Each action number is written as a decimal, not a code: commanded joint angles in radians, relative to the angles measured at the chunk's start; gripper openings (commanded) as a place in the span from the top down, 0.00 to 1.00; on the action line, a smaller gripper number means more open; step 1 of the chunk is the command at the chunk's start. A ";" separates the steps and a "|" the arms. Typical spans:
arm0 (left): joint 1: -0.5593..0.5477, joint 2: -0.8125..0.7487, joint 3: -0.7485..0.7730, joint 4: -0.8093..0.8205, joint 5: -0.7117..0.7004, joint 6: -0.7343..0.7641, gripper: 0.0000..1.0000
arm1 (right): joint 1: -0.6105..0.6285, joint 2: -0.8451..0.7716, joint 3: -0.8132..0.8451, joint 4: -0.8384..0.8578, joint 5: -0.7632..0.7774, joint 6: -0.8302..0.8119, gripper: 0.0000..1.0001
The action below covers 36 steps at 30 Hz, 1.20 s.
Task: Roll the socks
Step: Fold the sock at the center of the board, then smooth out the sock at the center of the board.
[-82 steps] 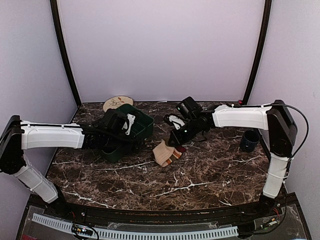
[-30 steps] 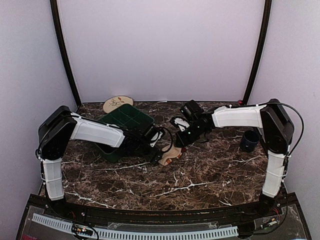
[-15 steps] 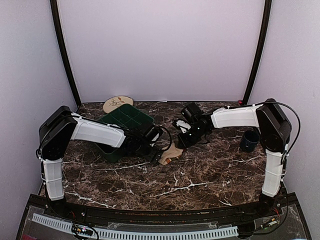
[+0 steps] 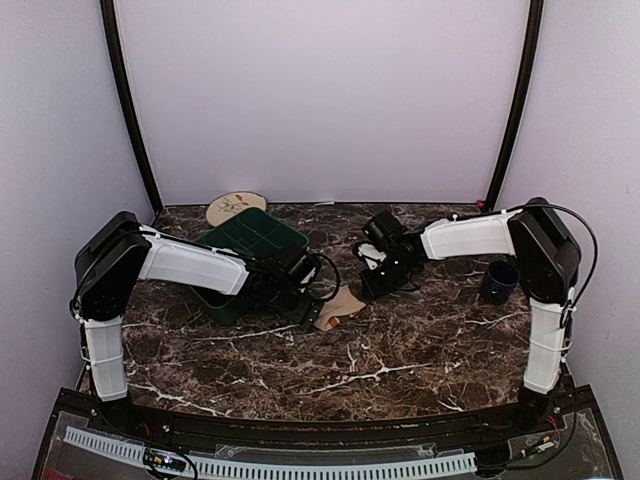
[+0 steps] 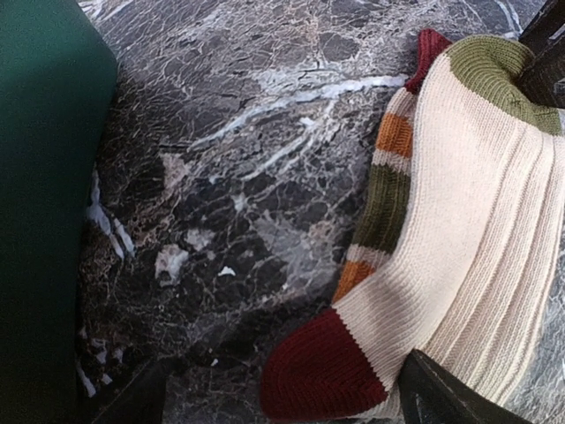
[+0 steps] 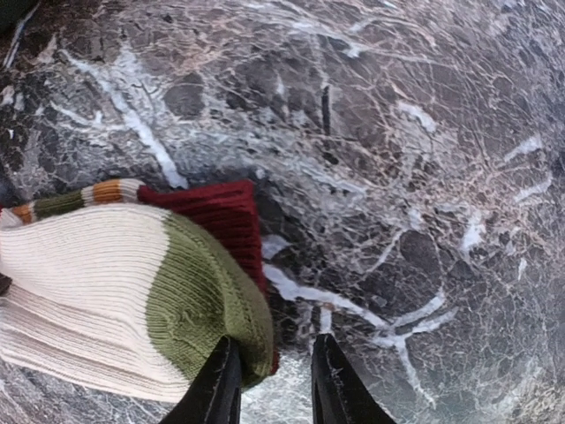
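Observation:
The tan sock (image 4: 341, 304) lies on the marble table at centre, a cream ribbed sock with a green end, an orange-green striped band and a dark red end. In the left wrist view the sock (image 5: 468, 230) fills the right side. My left gripper (image 5: 282, 393) is open and straddles the red end, with its right finger (image 5: 437, 397) on the cream fabric. In the right wrist view my right gripper (image 6: 274, 375) is open, with its left finger (image 6: 219, 384) against the sock's green end (image 6: 203, 300) and the sock's green edge between the fingers. The pink sock is out of view.
A dark green divided bin (image 4: 255, 240) stands just left of the left gripper (image 4: 312, 303) and fills the left edge of the left wrist view (image 5: 40, 203). A round beige plate (image 4: 236, 207) lies at the back. A dark cup (image 4: 499, 281) stands at the right, beyond the right gripper (image 4: 373, 282).
My left arm has swung from over the bin to the sock's left end. My right gripper has drawn back a little to the right, and the sock lies flatter.

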 commanded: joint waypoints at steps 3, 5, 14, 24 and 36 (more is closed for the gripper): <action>-0.009 -0.049 -0.036 -0.080 0.000 -0.017 0.06 | -0.010 -0.026 0.003 0.032 0.047 0.030 0.73; -0.012 -0.054 -0.039 -0.077 0.001 -0.021 0.06 | -0.008 -0.055 -0.001 0.048 0.045 0.046 0.73; -0.015 -0.069 -0.048 -0.071 0.002 -0.030 0.06 | -0.002 -0.133 -0.040 0.192 -0.098 0.171 0.76; -0.018 -0.100 -0.060 -0.072 0.027 -0.042 0.06 | 0.000 -0.063 -0.180 0.475 -0.418 0.373 0.85; -0.036 -0.122 -0.065 -0.095 0.047 -0.065 0.07 | 0.000 0.128 -0.265 0.879 -0.573 0.646 0.86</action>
